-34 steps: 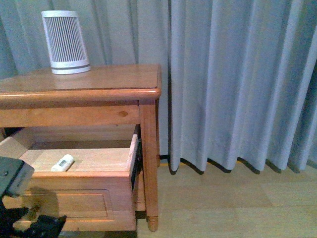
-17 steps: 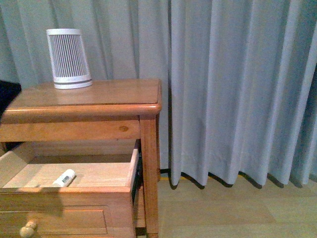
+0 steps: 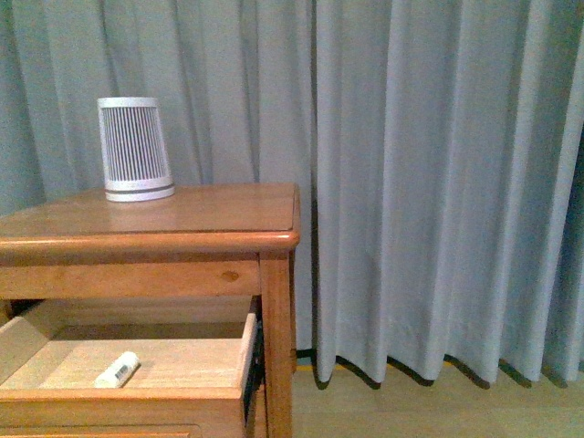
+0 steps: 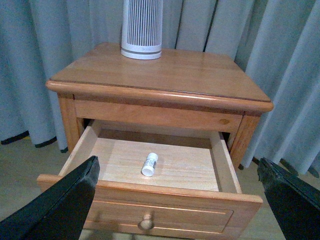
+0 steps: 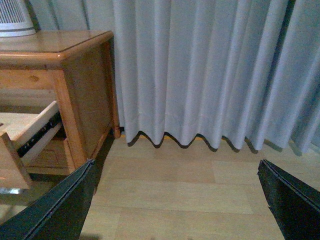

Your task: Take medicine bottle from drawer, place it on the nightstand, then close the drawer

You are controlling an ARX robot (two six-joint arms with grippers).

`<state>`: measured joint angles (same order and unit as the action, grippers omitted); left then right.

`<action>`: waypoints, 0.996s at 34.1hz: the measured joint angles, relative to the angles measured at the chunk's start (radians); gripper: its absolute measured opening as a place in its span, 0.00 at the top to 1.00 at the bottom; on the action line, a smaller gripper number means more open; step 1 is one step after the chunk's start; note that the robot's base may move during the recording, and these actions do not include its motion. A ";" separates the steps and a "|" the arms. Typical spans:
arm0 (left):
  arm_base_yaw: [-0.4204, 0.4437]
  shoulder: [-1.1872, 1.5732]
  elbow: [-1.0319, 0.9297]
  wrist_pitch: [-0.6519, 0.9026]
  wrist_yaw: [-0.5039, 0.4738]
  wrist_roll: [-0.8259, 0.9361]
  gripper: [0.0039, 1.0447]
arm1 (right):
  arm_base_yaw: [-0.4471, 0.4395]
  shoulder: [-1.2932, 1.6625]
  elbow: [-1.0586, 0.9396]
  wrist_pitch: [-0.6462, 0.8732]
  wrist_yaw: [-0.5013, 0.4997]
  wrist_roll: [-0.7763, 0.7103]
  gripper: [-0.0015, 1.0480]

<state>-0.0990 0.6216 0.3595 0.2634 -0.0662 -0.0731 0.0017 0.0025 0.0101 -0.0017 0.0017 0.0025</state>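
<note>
Step in hand: reaching for the small white cylindrical medicine bottle. By my judgement you have the drawer open and nothing else done, and the bottle is not yet grasped.
Bottle: it lies on its side on the pale floor of the orange-brown wooden upper drawer, about midway between the side walls and touching neither. It sits forward of the worktop's front edge, so it is open from above.
Left tool: the black fingers are spread wide and hold nothing. It hangs above and in front of the drawer, and its wrist view shows the bottle roughly between the fingers.
Right tool: it is also spread wide and empty, over the pale wood floor out past the worktop's right edge, facing the grey pleated curtain.
Next move: you will likely lower the left tool straight into the drawer and close it across the bottle's narrow width. The bottle is round, so a nudge may roll it.
Edges: watch the drawer's front rim and the worktop's overhanging front edge. The side walls are well apart from the bottle.
Open room: on the small orange-brown wooden nightstand, a large white ribbed tapered cylinder stands by the worktop's back edge. The front edge and right corners are bare.
Closing: the round wooden knob sits mid-front of the drawer.
</note>
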 joint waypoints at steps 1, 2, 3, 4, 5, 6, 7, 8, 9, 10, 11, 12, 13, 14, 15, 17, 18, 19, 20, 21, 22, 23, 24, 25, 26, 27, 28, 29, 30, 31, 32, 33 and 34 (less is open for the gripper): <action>-0.001 -0.003 -0.004 0.001 -0.021 0.013 0.12 | 0.000 0.000 0.000 0.000 0.000 0.000 0.07; -0.001 -0.008 -0.011 0.003 -0.024 0.022 0.15 | 0.000 0.000 0.000 0.000 0.000 0.000 0.07; 0.000 -0.019 -0.026 0.007 -0.024 0.032 0.20 | 0.000 0.000 0.000 0.000 0.001 0.000 0.07; 0.002 -0.031 -0.043 0.011 -0.022 0.040 0.25 | 0.000 0.000 0.000 0.000 0.001 0.000 0.07; 0.020 -0.049 -0.066 0.014 0.005 0.047 0.32 | 0.000 0.000 0.000 0.000 0.000 0.000 0.07; 0.056 -0.068 -0.091 0.018 0.049 0.053 0.39 | 0.000 0.000 0.000 0.000 0.000 0.000 0.07; 0.075 -0.079 -0.106 0.020 0.056 0.055 0.44 | 0.000 0.000 0.000 0.000 0.000 0.000 0.07; 0.087 -0.090 -0.121 0.022 0.055 0.055 0.49 | 0.000 0.000 0.000 0.000 0.000 0.000 0.07; 0.091 -0.097 -0.131 0.024 0.056 0.057 0.52 | 0.000 0.000 0.000 0.000 0.001 0.000 0.07; 0.093 -0.109 -0.144 0.025 0.058 0.058 0.58 | 0.000 0.000 0.000 0.000 0.000 0.000 0.07; 0.093 -0.117 -0.152 0.026 0.064 0.059 0.61 | 0.000 0.000 0.000 0.000 0.000 0.000 0.07; 0.093 -0.131 -0.167 0.026 0.066 0.061 0.68 | 0.000 0.000 0.000 0.000 0.000 0.000 0.07; 0.094 -0.146 -0.182 0.026 0.066 0.061 0.75 | 0.000 0.000 0.000 0.000 0.000 0.000 0.07; 0.094 -0.160 -0.195 0.026 0.066 0.061 0.81 | 0.000 0.000 0.000 0.000 0.000 0.000 0.07; 0.094 -0.171 -0.204 0.026 0.066 0.061 0.87 | 0.000 0.000 0.000 0.000 0.000 0.000 0.07; 0.095 -0.199 -0.227 0.026 0.066 0.061 0.98 | 0.000 0.000 0.000 0.000 0.000 0.000 0.07; 0.095 -0.208 -0.234 0.024 0.066 0.063 0.97 | 0.000 0.000 0.000 0.000 0.000 0.000 0.07; 0.095 -0.218 -0.240 0.021 0.066 0.064 0.98 | 0.000 0.000 0.000 0.000 0.000 0.000 0.07; 0.095 -0.225 -0.243 0.019 0.066 0.064 0.98 | 0.000 0.000 0.000 0.000 0.000 0.000 0.07; 0.095 -0.235 -0.249 0.016 0.066 0.064 0.98 | 0.000 0.000 0.000 0.000 0.000 0.000 0.07; 0.095 -0.248 -0.257 0.011 0.066 0.064 0.98 | 0.000 0.000 0.000 0.000 0.000 0.000 0.07; 0.095 -0.258 -0.264 0.007 0.066 0.064 0.98 | 0.000 0.000 0.000 0.000 0.000 0.000 0.07; 0.095 -0.270 -0.272 0.000 0.066 0.064 0.98 | 0.000 0.000 0.000 0.000 0.000 0.000 0.07; 0.095 -0.283 -0.278 -0.005 0.066 0.064 0.98 | 0.000 0.000 0.000 0.000 0.000 0.000 0.07; 0.095 -0.292 -0.283 -0.011 0.066 0.064 0.98 | 0.000 0.000 0.000 0.000 0.000 0.000 0.07; 0.095 -0.304 -0.288 -0.018 0.066 0.064 0.98 | 0.000 0.000 0.000 0.000 0.000 0.000 0.07; 0.095 -0.317 -0.294 -0.024 0.066 0.064 0.98 | 0.000 0.000 0.000 0.000 0.000 0.000 0.07; 0.095 -0.323 -0.297 -0.027 0.066 0.064 0.98 | 0.000 0.000 0.000 0.000 0.000 0.000 0.07; 0.095 -0.330 -0.299 -0.031 0.066 0.064 0.98 | 0.000 0.000 0.000 0.000 0.000 0.000 0.07; 0.095 -0.337 -0.301 -0.037 0.066 0.065 0.98 | 0.000 0.000 0.000 0.000 0.000 0.000 0.07; 0.095 -0.342 -0.303 -0.040 0.066 0.065 0.98 | 0.000 0.000 0.000 0.000 0.000 0.000 0.07; 0.095 -0.351 -0.305 -0.045 0.066 0.065 0.98 | 0.000 0.000 0.000 0.000 0.000 0.000 0.07; 0.095 -0.357 -0.307 -0.048 0.066 0.065 0.98 | 0.000 0.000 0.000 0.000 0.000 0.000 0.07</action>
<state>-0.0044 0.2646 0.0528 0.2150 -0.0002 -0.0082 0.0017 0.0025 0.0101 -0.0017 0.0021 0.0025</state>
